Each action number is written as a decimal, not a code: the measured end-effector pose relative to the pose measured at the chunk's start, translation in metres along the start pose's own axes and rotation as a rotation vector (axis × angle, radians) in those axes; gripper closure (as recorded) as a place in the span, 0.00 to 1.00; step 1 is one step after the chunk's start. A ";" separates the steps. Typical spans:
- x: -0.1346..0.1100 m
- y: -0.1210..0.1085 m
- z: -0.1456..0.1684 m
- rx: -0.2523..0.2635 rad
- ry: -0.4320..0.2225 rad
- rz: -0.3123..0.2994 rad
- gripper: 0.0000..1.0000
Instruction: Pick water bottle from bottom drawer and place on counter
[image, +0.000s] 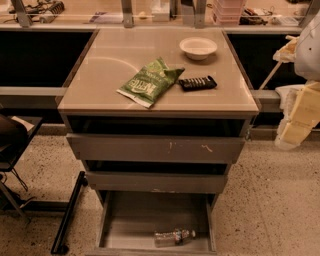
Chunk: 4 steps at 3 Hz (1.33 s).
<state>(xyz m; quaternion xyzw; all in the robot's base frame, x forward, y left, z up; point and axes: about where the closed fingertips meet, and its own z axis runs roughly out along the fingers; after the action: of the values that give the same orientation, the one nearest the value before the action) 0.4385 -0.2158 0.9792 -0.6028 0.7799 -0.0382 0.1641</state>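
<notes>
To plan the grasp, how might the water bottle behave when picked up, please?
The water bottle lies on its side, so it may roll; its crinkled clear plastic probably dents easily. The hand hangs at the far right.

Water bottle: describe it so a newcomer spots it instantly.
With the gripper off at the picture's right edge, look below the tan counter to the bottom drawer, pulled open. The water bottle lies sideways near its front: clear, crinkled, the only thing inside.

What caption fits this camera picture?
Water bottle lies in the open bottom drawer, chip bag and bowl on the counter, robot claw off to the right.
</notes>
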 end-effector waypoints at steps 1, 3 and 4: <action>0.000 0.000 0.000 0.000 0.000 0.000 0.00; -0.024 0.063 0.035 0.007 -0.151 -0.060 0.00; -0.063 0.118 0.060 0.024 -0.272 -0.091 0.00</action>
<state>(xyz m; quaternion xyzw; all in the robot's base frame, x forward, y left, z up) 0.3614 -0.1156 0.9056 -0.6353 0.7217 0.0269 0.2735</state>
